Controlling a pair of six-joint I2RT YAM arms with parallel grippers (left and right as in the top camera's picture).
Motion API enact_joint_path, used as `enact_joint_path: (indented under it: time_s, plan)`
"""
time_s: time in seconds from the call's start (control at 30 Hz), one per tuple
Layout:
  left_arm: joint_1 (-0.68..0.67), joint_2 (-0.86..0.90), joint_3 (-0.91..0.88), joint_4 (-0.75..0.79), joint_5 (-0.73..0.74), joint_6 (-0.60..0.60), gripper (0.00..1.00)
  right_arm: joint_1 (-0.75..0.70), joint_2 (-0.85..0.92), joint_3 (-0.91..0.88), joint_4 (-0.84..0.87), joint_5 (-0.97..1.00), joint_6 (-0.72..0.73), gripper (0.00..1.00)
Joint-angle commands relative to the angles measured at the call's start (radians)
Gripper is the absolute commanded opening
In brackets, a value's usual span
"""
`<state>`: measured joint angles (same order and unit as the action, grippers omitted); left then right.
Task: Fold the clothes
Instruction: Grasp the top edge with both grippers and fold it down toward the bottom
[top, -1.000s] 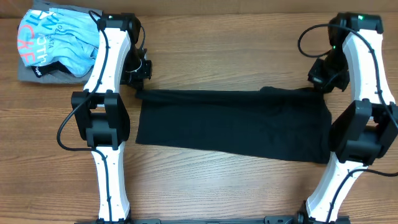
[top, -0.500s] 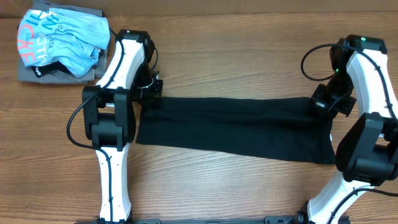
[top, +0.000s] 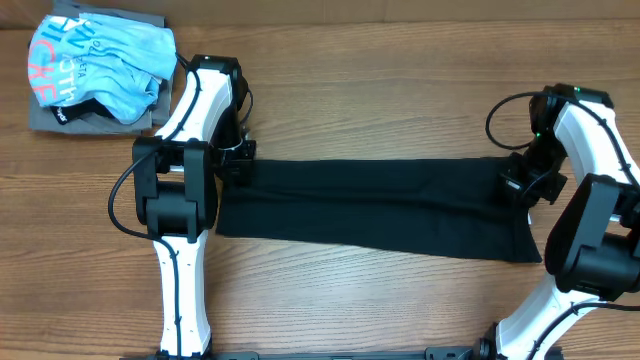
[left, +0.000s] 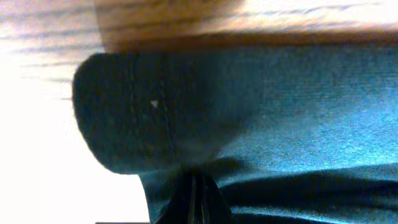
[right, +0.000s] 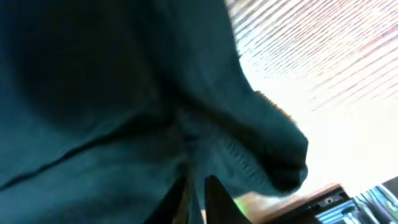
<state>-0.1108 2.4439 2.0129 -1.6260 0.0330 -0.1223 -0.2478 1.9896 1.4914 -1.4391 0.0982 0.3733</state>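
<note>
my left gripper (top: 238, 160) pinches the black t-shirt (top: 380, 205) at its left end, and my right gripper (top: 520, 186) is letting go of its right end.

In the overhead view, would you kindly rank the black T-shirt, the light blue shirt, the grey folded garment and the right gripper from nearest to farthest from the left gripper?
1. black T-shirt: pinched in the left gripper.
2. light blue shirt and grey folded garment: stacked, far-left corner; too close to call.
3. right gripper: at the T-shirt's right end.
</note>
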Motion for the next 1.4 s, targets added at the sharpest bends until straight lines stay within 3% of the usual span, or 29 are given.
enact_joint_path:
  time_s: [0.0,0.03,0.07,0.17,0.23,0.37,0.47,0.53,0.7,0.83,0.87,1.0,1.07,1.1,1.17,1.37]
  plan:
    - [0.008,-0.029,-0.016,-0.019,-0.052,-0.024,0.06,-0.029,-0.018,-0.032,0.013,0.017,0.021,0.55]
    - [0.007,-0.029,-0.016,-0.026,-0.051,-0.024,0.56,-0.029,-0.018,-0.032,0.006,0.017,0.021,0.61]
    - [0.007,-0.029,-0.016,-0.027,-0.051,-0.023,0.8,-0.029,-0.018,-0.032,0.002,0.017,0.021,0.65]
    - [0.006,-0.029,-0.016,-0.023,-0.047,-0.023,1.0,-0.029,-0.018,-0.031,0.002,0.018,0.02,0.76]
    - [0.006,-0.03,-0.012,-0.022,-0.038,-0.014,1.0,-0.029,-0.018,-0.03,0.002,0.018,0.02,0.88]
    - [0.006,-0.032,0.037,-0.022,0.005,0.0,1.0,-0.029,-0.018,-0.03,0.014,0.016,0.02,0.98]
    - [0.002,-0.032,0.109,-0.018,0.148,0.087,0.96,-0.029,-0.018,-0.03,0.021,0.017,0.019,1.0]
    - [-0.015,-0.032,0.147,0.01,0.224,0.134,0.81,-0.029,-0.018,-0.021,0.02,0.013,0.02,1.0]
    - [-0.065,-0.031,0.114,0.062,0.229,0.149,0.48,-0.029,-0.019,0.081,-0.016,-0.047,0.02,1.0]
    - [-0.097,-0.031,0.047,0.117,0.219,0.142,0.39,-0.029,-0.019,0.181,-0.034,-0.159,-0.042,0.99]
    - [-0.101,-0.031,0.024,0.134,0.219,0.141,0.36,-0.029,-0.019,0.184,-0.028,-0.216,-0.097,0.94]
    - [-0.1,-0.03,-0.034,0.169,0.219,0.142,0.25,-0.012,-0.017,0.153,0.013,-0.297,-0.163,0.52]
    - [-0.099,-0.03,-0.082,0.2,0.219,0.141,0.14,0.011,-0.016,0.104,0.072,-0.315,-0.164,0.3]
    - [-0.099,-0.03,-0.102,0.211,0.219,0.141,0.13,0.019,-0.016,0.082,0.097,-0.338,-0.164,0.24]
    - [-0.099,-0.03,-0.136,0.231,0.219,0.141,0.12,0.042,-0.016,0.021,0.156,-0.355,-0.164,0.17]
    - [-0.08,-0.03,-0.194,0.243,0.163,0.103,0.06,0.055,-0.014,-0.169,0.266,-0.309,-0.105,0.16]
